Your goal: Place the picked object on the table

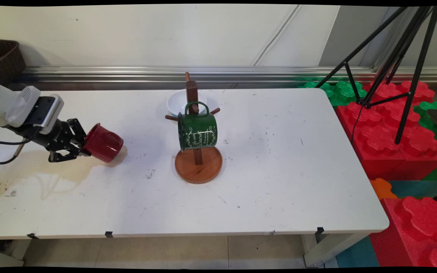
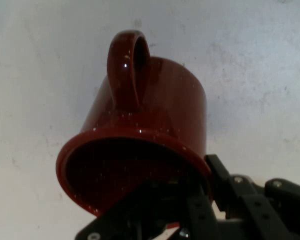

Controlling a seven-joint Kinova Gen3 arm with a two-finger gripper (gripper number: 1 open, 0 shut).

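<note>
Gripper [image 1: 79,146] at the left side of the bench [image 1: 271,182] is clenched on a dark red mug [image 1: 104,143], its fingers pinching the mug's rim. The mug is held on its side, open mouth toward the gripper and bottom pointing right toward the middle of the bench. In the hand view the mug [image 2: 140,145] shows its speckled red glaze, with the handle [image 2: 129,65] standing up on the side facing the camera and one finger [image 2: 217,175] pressed against the rim at the lower right. From the main view the mug sits low over the bench; whether it touches the surface I cannot tell. The arm's yellowish shadow [image 1: 51,174] spreads over the bench under and in front of the arm.

Well apart to the right, near the middle of the bench, stands a wooden mug stand [image 1: 198,165] with a round base, an upright post and short pegs. A green mug [image 1: 197,131] with white lettering hangs from one peg by its handle, tilted, its mouth facing left. Just behind the stand lies a white bowl [image 1: 176,102], partly hidden by the post and the green mug.

Beyond the bench's right end are red and green foam blocks [image 1: 393,129] with a black tripod [image 1: 400,60] standing on them. A dark woven basket [image 1: 4,57] sits at the far left by the wall.
</note>
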